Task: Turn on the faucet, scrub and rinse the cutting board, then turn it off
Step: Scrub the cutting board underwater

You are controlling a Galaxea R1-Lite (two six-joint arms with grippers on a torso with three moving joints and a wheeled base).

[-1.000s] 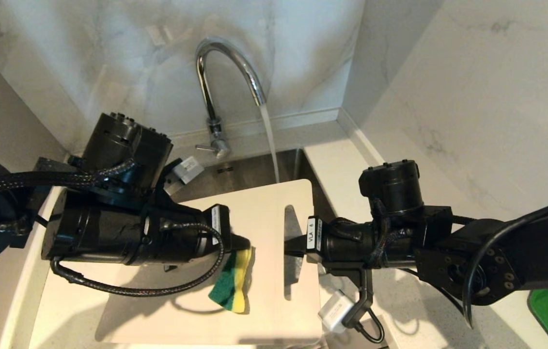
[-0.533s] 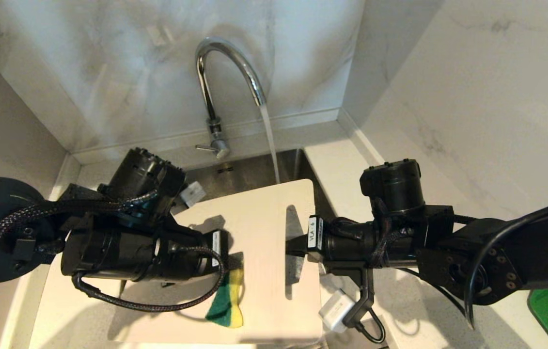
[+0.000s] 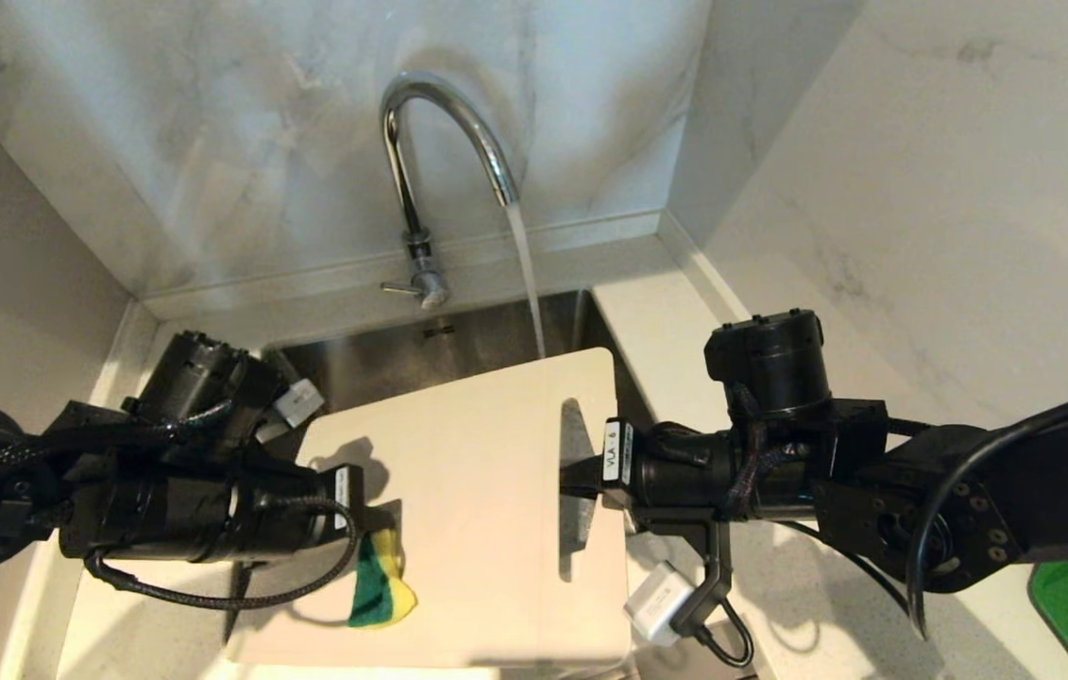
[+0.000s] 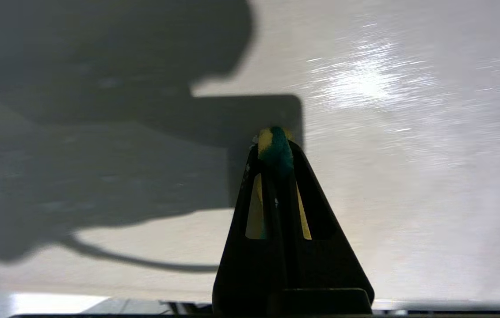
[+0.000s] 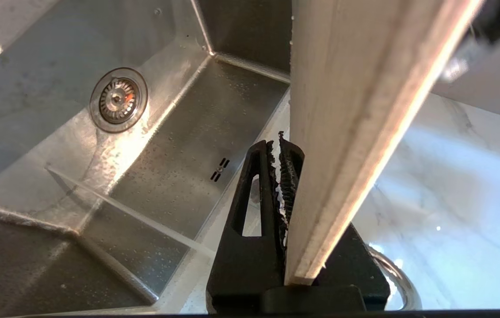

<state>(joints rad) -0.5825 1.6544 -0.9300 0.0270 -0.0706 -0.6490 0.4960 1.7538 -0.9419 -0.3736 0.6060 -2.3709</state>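
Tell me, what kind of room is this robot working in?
Most likely a kitchen: a chrome faucet runs into a steel sink set in a pale counter, and a cutting board is held above it.

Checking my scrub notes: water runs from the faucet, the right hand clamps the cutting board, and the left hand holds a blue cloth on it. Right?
One slip: the left hand holds a green-and-yellow sponge, not a blue cloth, as the head view shows. The faucet runs and the right hand clamps the cutting board.
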